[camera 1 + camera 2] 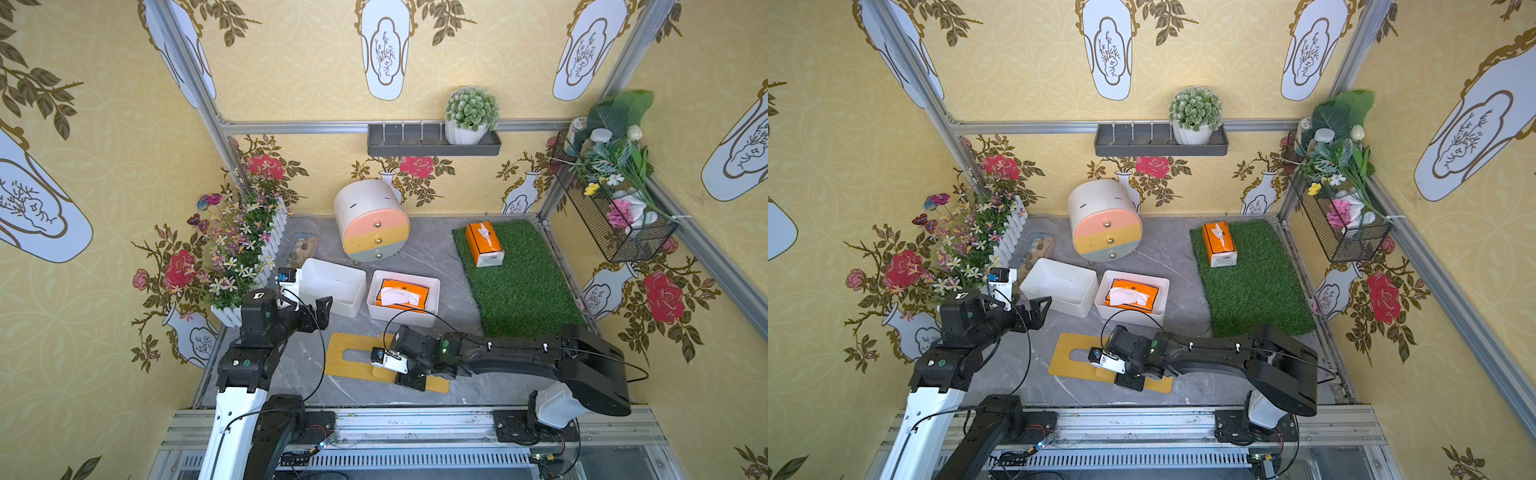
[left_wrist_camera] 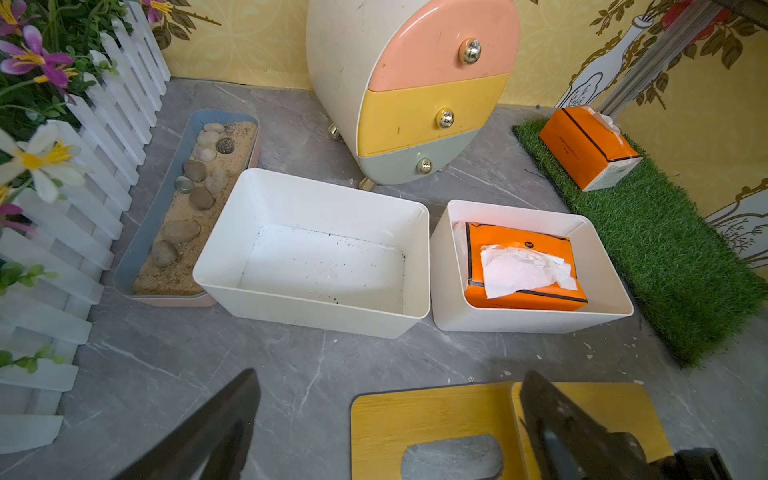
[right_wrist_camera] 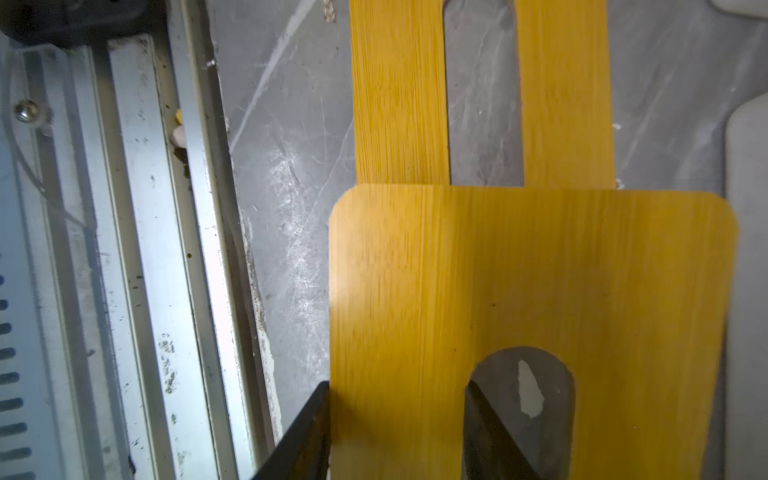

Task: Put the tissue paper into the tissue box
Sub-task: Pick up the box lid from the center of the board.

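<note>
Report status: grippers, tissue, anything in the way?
Left gripper open, near empty box. Right gripper pinches top lid, edge to slot. Tissue pack lies in other box, uncovered. Second lid under the held one.

The tissue pack (image 1: 405,287) is orange, its box (image 1: 399,319) white, the lid (image 3: 540,270) yellow wood-grain, the tabletop (image 1: 428,253) grey-marbled.

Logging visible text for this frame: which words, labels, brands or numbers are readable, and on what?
No text is legible.
Orange tissue pack on the green grass mat: dark print line on its side, too small to read.
Second orange tissue pack in the white plastic box: small dark mark, unreadable.
Left arm's black wrist housing: white logo, no readable letters.
</note>
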Robot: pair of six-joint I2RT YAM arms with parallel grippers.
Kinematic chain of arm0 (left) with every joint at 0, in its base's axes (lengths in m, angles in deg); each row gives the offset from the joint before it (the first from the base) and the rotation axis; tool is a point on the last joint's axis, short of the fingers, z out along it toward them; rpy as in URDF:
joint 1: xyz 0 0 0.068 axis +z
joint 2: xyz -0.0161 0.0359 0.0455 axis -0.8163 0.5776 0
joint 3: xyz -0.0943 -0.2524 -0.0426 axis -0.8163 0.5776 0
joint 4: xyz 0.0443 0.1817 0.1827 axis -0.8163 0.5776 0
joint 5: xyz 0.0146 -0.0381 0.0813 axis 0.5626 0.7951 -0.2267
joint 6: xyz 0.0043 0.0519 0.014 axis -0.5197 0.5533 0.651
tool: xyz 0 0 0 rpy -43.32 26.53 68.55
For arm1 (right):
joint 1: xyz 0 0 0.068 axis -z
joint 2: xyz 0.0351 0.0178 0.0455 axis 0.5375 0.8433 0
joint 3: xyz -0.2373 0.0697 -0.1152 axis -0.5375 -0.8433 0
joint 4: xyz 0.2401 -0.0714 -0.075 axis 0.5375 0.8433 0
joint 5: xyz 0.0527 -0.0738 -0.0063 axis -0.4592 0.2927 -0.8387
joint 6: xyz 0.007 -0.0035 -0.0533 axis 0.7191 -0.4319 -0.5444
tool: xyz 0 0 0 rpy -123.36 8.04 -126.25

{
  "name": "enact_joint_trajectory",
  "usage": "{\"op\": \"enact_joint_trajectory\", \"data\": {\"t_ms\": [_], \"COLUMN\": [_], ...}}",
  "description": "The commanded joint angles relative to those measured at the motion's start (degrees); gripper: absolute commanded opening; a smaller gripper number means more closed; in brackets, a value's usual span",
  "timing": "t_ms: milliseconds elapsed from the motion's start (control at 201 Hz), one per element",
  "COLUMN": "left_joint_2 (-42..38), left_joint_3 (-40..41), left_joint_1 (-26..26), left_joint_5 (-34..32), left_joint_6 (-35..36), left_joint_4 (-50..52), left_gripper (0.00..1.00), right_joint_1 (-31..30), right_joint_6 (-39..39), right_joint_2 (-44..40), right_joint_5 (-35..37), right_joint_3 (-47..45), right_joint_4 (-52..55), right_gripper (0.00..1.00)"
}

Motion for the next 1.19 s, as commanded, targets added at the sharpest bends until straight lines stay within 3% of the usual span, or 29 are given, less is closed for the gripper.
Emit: {"op": "enact_joint_trajectory", "data": {"t_ms": [0,209,378,498,712,831,1185], "left_joint_2": [0.2,1.2,2.0,4.4,7.7,8.9,16.5], "left_joint_3": [-0.6,-6.4,-5.9,-4.8,-2.5,-1.8,-1.0], "left_joint_1": [0.0,0.1,0.0,0.0,-0.9,-4.1,-19.8], "left_joint_5": [2.2,14.2,23.7,30.1,39.5,39.8,31.7], "left_joint_6": [-2.1,-12.1,-17.8,-20.6,-21.7,-22.6,-25.5], "left_joint_4": [-1.5,-1.3,-1.1,-0.7,0.1,-0.1,-3.6], "left_gripper": [1.0,0.96,0.9,0.82,0.77,0.75,0.69], "right_joint_1": [0.0,0.1,0.1,0.1,-0.1,-0.6,-2.2], "right_joint_6": [-0.7,-1.0,-1.3,-1.5,-2.1,-2.5,-2.3], "right_joint_2": [-2.4,-8.8,-13.7,-15.8,-17.9,-18.7,-20.3], "right_joint_5": [1.0,2.0,2.6,3.4,4.7,5.4,6.7], "right_joint_3": [0.0,-0.7,-1.9,-2.1,-2.5,-2.5,-3.6], "right_joint_4": [0.1,0.7,0.3,0.5,0.7,0.2,-2.0], "right_gripper": [0.18,0.18,0.17,0.16,0.16,0.16,0.15]}}
